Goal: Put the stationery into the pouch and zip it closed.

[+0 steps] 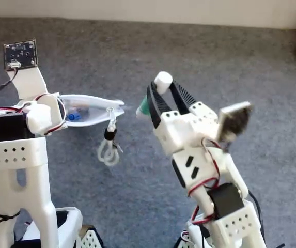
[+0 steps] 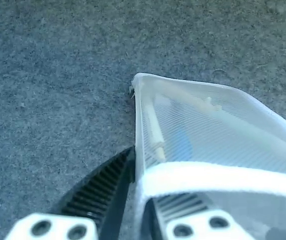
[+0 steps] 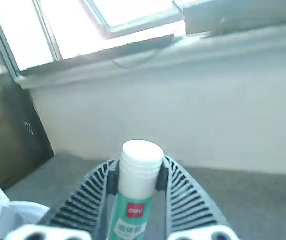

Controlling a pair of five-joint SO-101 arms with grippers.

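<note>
pouch part filled, glue stick in hand, zip not yet closed

left fingers (image 2: 100, 187) are closed on the near end of the pouch (image 2: 217, 135). one ribbed finger is outside the mesh wall and the other seems to sit inside the mouth, so the wall is pinched between them. from that grip the pouch is held out above the grey bench (image 1: 230, 57), stretching away from the left fingers toward the right fingers. some stationery is already inside. a slim white pen-like piece (image 2: 154, 130) lies just beyond the left fingertips against the wall, and a blue item (image 1: 74, 116) shows through the mesh close to the grip. what else is in there i cannot tell. at the end of the pouch far from the left fingers, a looped cord (image 1: 109, 150) hangs off what looks like the zip pull.

further right, the right fingers (image 1: 157, 107) are closed around a glue stick (image 1: 161, 82). they grip its white cap, and the green body hangs below the fingertips. the stick is held up off the bench, its lower end near the pouch's far tip but apart from it.

the task looks partway done. at least two items are in, the glue stick has yet to go into the mouth, and the zip appears undone, so closing remains. the pull sits at the end nearer the right fingers, which would be free for it once the stick is released.
</note>
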